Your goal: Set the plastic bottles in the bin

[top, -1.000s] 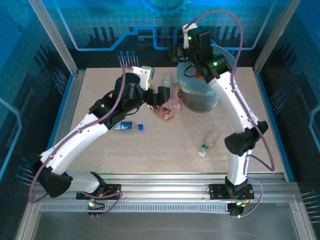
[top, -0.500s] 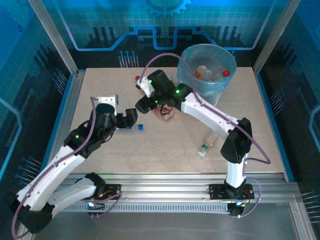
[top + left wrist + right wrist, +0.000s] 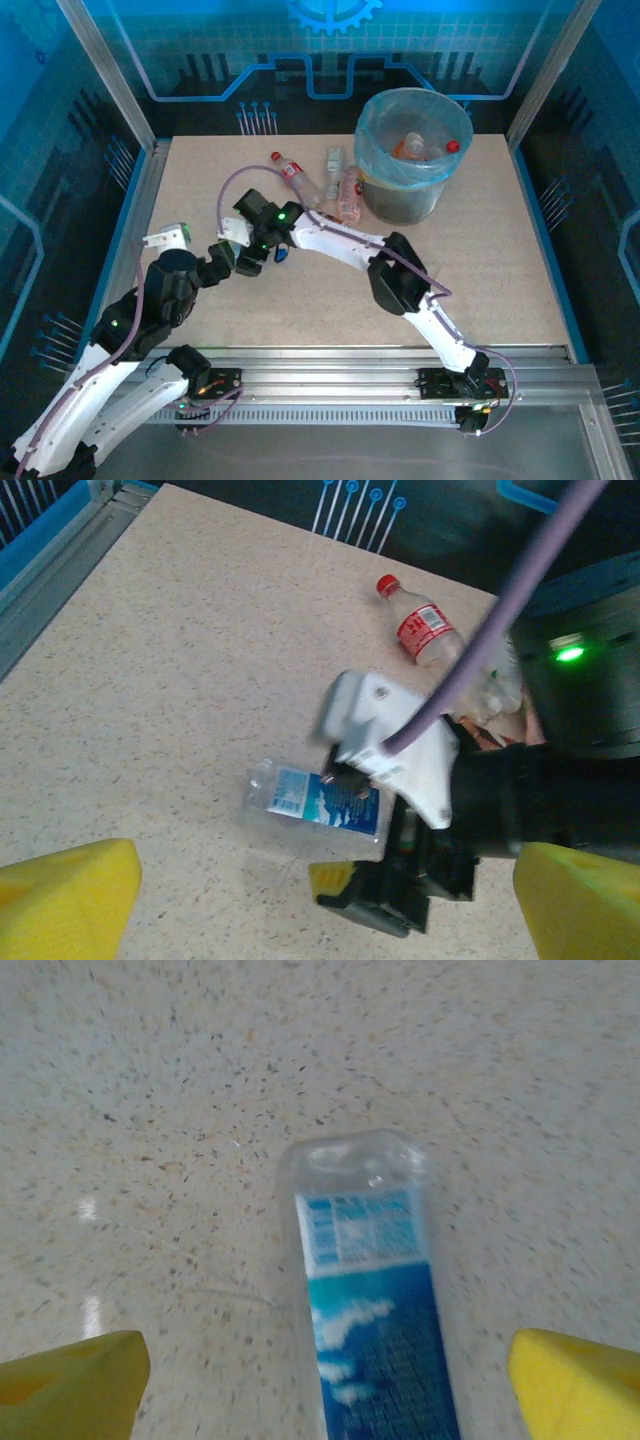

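Observation:
A clear bottle with a blue label [image 3: 375,1300] lies flat on the table. My right gripper [image 3: 322,1385] is open just above it, one yellow finger [image 3: 70,1390] on each side and neither touching it. From the left wrist the same bottle [image 3: 315,800] lies under the right wrist. My left gripper [image 3: 320,910] is open and holds nothing, a little short of that bottle. From above, the right gripper [image 3: 255,258] and left gripper [image 3: 220,265] sit close together at mid-left. The bin [image 3: 372,125] stands at the back right with several bottles inside.
Three more bottles lie left of the bin: a red-capped one [image 3: 293,172], one behind it [image 3: 335,160] and one against the bin [image 3: 350,192]. The right arm [image 3: 400,285] stretches low across the table's middle. Metal rails edge the table.
The right arm has swung from over the bin down to the blue-label bottle at mid-left, jaws wider. The left arm has drawn back toward the near left.

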Robot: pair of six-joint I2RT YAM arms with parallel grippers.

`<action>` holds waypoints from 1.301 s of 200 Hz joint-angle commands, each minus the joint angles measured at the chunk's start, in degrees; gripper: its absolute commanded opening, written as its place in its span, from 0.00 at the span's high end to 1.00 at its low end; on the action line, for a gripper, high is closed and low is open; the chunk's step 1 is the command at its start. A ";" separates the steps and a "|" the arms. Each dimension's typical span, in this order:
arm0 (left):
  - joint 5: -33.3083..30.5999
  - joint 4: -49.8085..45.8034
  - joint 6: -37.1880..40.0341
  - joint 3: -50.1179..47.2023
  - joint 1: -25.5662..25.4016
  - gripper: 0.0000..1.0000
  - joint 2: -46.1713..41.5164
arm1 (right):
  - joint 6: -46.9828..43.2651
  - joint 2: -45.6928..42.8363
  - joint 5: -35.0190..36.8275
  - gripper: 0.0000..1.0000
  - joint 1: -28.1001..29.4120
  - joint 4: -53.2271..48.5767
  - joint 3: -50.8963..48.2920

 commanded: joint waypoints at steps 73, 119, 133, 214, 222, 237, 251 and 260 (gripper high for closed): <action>-2.55 -3.97 -1.88 -1.40 0.42 0.04 -2.53 | -4.39 12.06 7.17 0.19 0.81 -11.30 14.23; -2.43 -2.40 -0.63 -0.53 0.44 0.03 -1.52 | -4.56 7.42 6.25 0.35 0.84 -12.38 14.16; -2.72 -1.92 0.41 0.58 0.39 0.04 -0.50 | -4.42 4.84 5.91 0.36 0.46 -12.45 14.12; 1.66 15.72 10.99 16.88 0.35 0.05 17.04 | 6.28 -13.12 0.02 0.42 -12.98 -14.66 21.32; 2.95 19.13 11.77 18.55 0.33 0.06 19.00 | 7.61 -14.44 1.72 0.42 -14.75 -14.47 22.11; 6.43 24.41 13.11 22.14 0.37 0.06 23.48 | 9.29 -16.86 8.84 0.43 -17.48 -13.18 23.24; 10.73 27.36 13.67 26.75 0.37 0.07 28.97 | 11.40 -18.84 14.77 0.43 -20.31 -11.79 23.90; 14.04 28.68 13.70 30.14 0.24 0.07 32.89 | 13.10 -20.11 17.01 0.43 -22.49 -10.77 23.89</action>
